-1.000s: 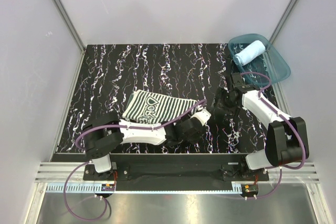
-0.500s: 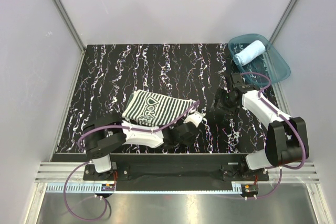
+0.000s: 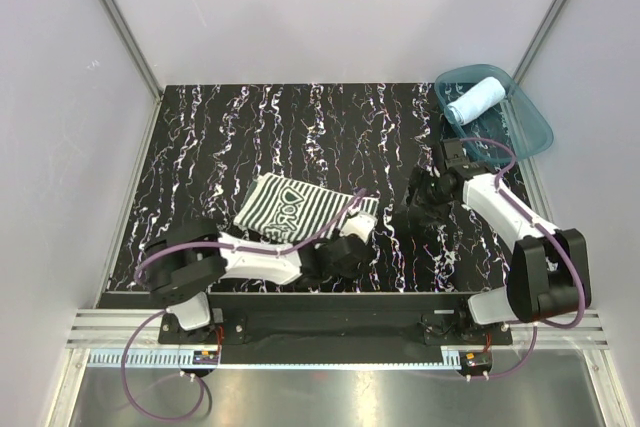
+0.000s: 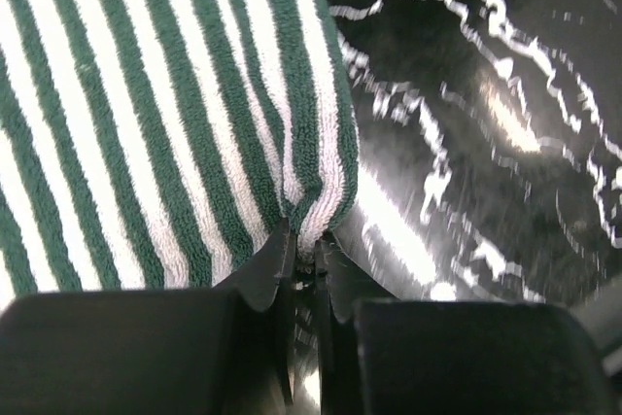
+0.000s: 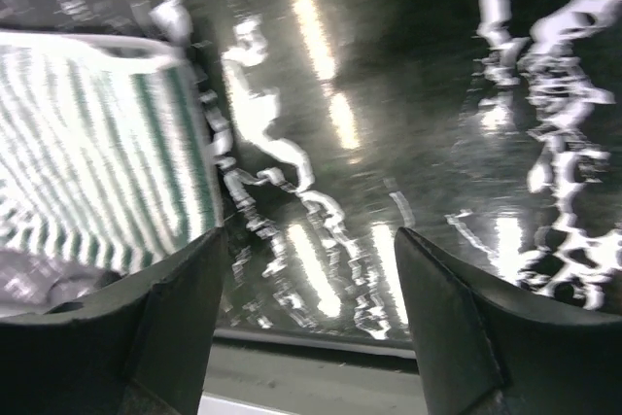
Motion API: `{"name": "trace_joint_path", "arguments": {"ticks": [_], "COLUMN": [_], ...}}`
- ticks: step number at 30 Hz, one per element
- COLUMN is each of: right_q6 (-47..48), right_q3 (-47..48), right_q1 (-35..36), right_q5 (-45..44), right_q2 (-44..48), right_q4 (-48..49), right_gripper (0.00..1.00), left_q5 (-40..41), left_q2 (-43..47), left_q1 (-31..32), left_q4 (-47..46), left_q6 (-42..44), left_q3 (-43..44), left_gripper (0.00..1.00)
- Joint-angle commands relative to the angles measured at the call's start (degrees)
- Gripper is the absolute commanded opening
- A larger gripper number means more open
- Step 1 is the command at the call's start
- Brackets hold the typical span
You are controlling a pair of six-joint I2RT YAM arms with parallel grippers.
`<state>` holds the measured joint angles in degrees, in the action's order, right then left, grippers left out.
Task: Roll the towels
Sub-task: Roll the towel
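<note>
Striped towel [image 3: 318, 209], lettering [image 3: 287, 204] unclear, in left fingers [image 4: 264, 277].

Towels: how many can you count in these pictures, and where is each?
2. The striped towel lies on the table, one corner pinched by the left gripper. The light blue towel sits rolled in the teal tub at the far right. No others show.

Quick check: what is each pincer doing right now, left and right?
Left pincer: closed on a corner of the striped towel.
Right pincer: open, holding nothing.
</note>
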<state>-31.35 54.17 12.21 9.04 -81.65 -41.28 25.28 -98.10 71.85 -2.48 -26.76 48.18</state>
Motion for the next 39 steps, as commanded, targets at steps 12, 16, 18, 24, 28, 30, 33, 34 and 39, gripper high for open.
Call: {"name": "trace_joint_path", "arguments": {"ticks": [12, 16, 18, 24, 28, 30, 33, 34, 39], "right_q6": [-3.7, -4.1, -4.5, -7.4, -10.0, -10.9, -11.1, -11.0, -10.3], "right_q3": [-1.7, -2.3, -2.8, -4.2, -5.7, -6.6, -6.7, -6.6, -6.7], "right_q1": [-0.1, 0.5, 1.4, 8.6, 11.9, 12.7, 13.4, 14.1, 18.5], "right_q5": [25.0, 25.6, 26.5, 27.1, 27.8, 28.4, 28.8, 29.1, 29.8], "right_q2": [10.6, 10.5, 10.3, 8.9, 7.3, 6.9, 6.5, 6.3, 4.2], "right_q4": [16.0, 17.3, 19.0, 26.0, 31.6, 34.2, 36.2, 36.7, 42.9], "right_gripper": [0.67, 0.66, 0.64, 0.60, 0.57, 0.56, 0.55, 0.54, 0.37], "left_q5": [-8.8, -10.4, -11.1, -14.4, -15.7, -15.2, -14.0, -14.4, -16.2], "left_q2": [23.7, 27.3, 27.9, 30.2, 35.7, 39.8, 44.3, 45.2, 47.2], "left_q1": [-6.3, -8.0, -9.1, -13.4, -16.3, -17.3, -18.1, -18.8, -22.1], "left_q4": [-4.3, -4.3, -4.8, -5.3, -8.8, -12.4, -9.0, -7.6, -0.3], "left_q6": [-20.2, -27.6, -30.8, -42.5, -50.7, -54.1, -55.3, -55.5, -58.2], "left_q3": [-14.3, -19.1, -20.7, -27.8, -34.0, -38.9, -40.5, -40.6, -40.7], "left_gripper": [0.00, 0.00, 0.00, 0.00, 0.00, 0.00, 0.00, 0.00, 0.00]}}
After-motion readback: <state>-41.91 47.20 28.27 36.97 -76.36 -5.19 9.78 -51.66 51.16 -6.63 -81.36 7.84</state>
